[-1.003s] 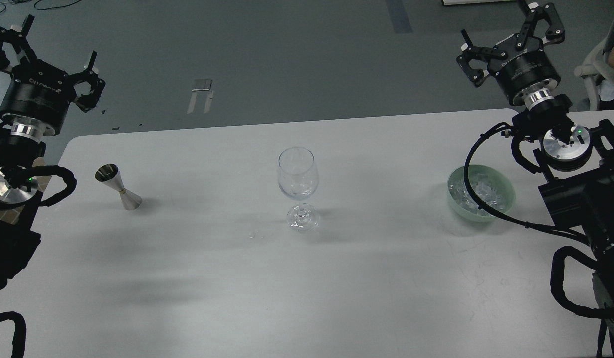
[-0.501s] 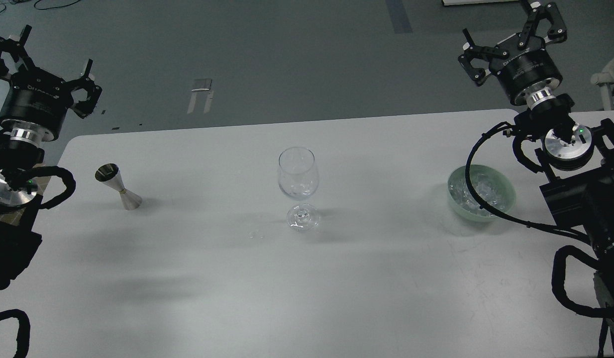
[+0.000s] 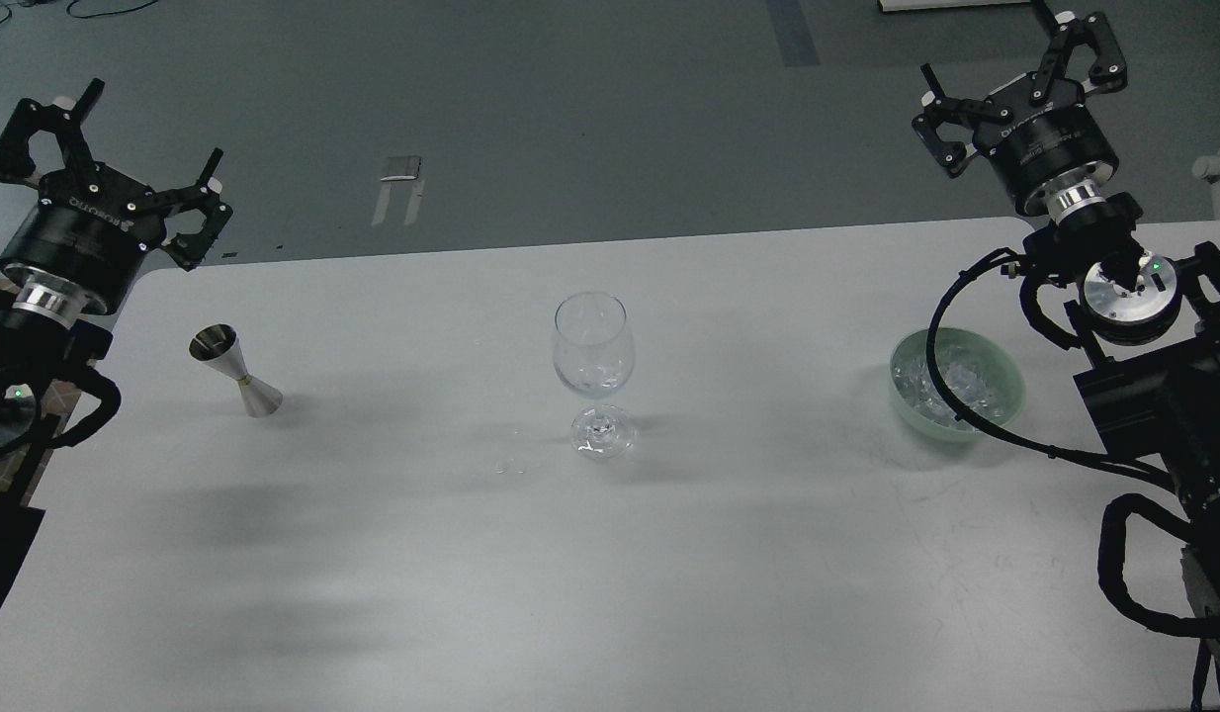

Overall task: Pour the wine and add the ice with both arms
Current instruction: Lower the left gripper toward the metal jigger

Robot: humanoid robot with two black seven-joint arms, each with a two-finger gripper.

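A clear stemmed wine glass [image 3: 592,374] stands upright at the table's middle. A steel double-cone jigger [image 3: 234,372] stands at the left. Ice chunks [image 3: 956,386] lie in a pale green bowl [image 3: 1005,396] at the right, partly crossed by my right arm's cable. My left gripper [image 3: 116,148] is open and empty, beyond the table's far left corner, up and left of the jigger. My right gripper [image 3: 1015,64] is open and empty, beyond the table's far right edge, well behind the bowl.
The grey table [image 3: 570,574] has rounded far corners; its far edge runs just behind the glass area. A small wet spot or clear bit [image 3: 509,465] lies left of the glass foot. My right arm's body [image 3: 1164,396] stands close beside the bowl.
My left gripper has moved right and a little down, toward the table's corner. My right gripper has barely shifted. The glass, jigger and bowl have not moved.
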